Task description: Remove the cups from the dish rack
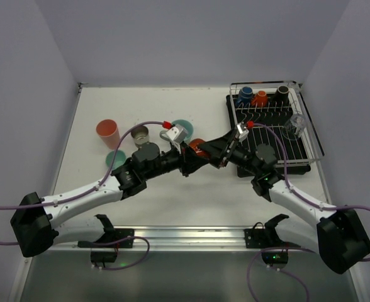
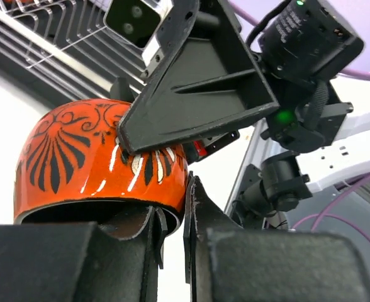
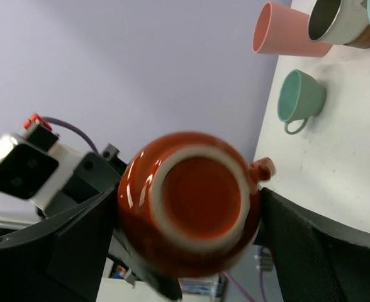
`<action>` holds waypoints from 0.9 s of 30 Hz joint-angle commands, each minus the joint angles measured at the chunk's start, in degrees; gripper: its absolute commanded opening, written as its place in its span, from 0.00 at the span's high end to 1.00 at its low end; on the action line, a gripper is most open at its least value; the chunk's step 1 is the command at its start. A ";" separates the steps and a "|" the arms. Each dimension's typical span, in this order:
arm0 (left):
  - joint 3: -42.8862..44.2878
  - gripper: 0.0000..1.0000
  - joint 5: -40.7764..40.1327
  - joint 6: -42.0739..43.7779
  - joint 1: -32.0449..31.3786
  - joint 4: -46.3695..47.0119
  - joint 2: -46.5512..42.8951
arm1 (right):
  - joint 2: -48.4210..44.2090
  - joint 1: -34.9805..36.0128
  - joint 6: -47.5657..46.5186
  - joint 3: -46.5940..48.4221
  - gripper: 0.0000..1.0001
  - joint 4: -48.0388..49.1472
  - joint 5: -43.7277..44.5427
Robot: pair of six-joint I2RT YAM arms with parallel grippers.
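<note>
Passing orange cup [image 2: 97, 157] mid-air: right gripper [image 3: 188, 220] releasing body from 3 o'clock, left gripper [image 2: 172, 211] seemingly pinching rim from 9 o'clock.

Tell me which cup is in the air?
The orange cup with black patterning, gripped by the left arm's fingers; the rest sit on the table or in the dish rack.

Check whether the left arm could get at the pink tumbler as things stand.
Probably not yet: the left pincer is pinched on the rim of the orange cup, with the right pincer letting go of it. The tumbler stands on the table to its left, and the way looks free once the cup is down.
</note>
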 commanded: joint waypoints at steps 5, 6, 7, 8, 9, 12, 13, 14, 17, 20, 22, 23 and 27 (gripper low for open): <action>6.41 1.00 -23.86 3.94 1.29 -25.63 -3.85 | -4.04 0.93 -11.11 0.09 0.01 -9.87 -0.39; 6.59 1.00 -26.83 4.03 1.47 -29.15 -3.77 | -5.18 0.85 -14.35 -0.35 0.01 -12.07 0.85; 7.37 1.00 -28.52 3.77 1.73 -36.06 -3.51 | -6.50 0.93 -16.21 -0.62 0.01 -17.57 2.34; 7.73 1.00 -29.58 3.16 2.25 -39.00 -3.16 | -8.86 0.85 -18.23 -0.71 0.01 -20.67 3.92; 8.60 1.00 -29.59 2.89 3.91 -44.34 -1.85 | -10.02 0.93 -21.90 -0.80 0.01 -23.31 6.81; 9.66 1.00 -24.70 3.94 8.66 -49.74 2.27 | -13.97 0.93 -27.45 -1.23 0.01 -31.24 11.12; 10.36 1.00 -23.19 4.55 12.42 -51.84 3.43 | -14.77 0.93 -28.52 -1.24 0.01 -34.03 11.75; 10.89 1.00 -21.95 6.12 13.76 -52.65 4.74 | -15.56 0.85 -29.31 -1.15 0.01 -35.28 12.28; 14.31 1.00 -21.32 8.50 15.79 -55.99 10.19 | -18.02 0.84 -32.22 -0.80 0.01 -38.71 13.95; 17.13 1.00 -20.63 10.70 17.81 -58.19 16.95 | -19.43 0.85 -34.15 -0.36 0.01 -40.91 14.57; 16.96 1.00 -18.34 11.50 19.83 -56.97 18.81 | -19.96 0.85 -35.47 -0.09 0.01 -42.32 15.27; 16.78 1.00 -17.55 11.85 20.53 -56.44 20.30 | -20.22 0.84 -35.82 0.17 0.01 -42.41 15.53; 15.55 1.00 -14.92 12.03 23.08 -53.37 21.98 | -21.63 0.84 -37.66 0.26 0.01 -44.96 17.20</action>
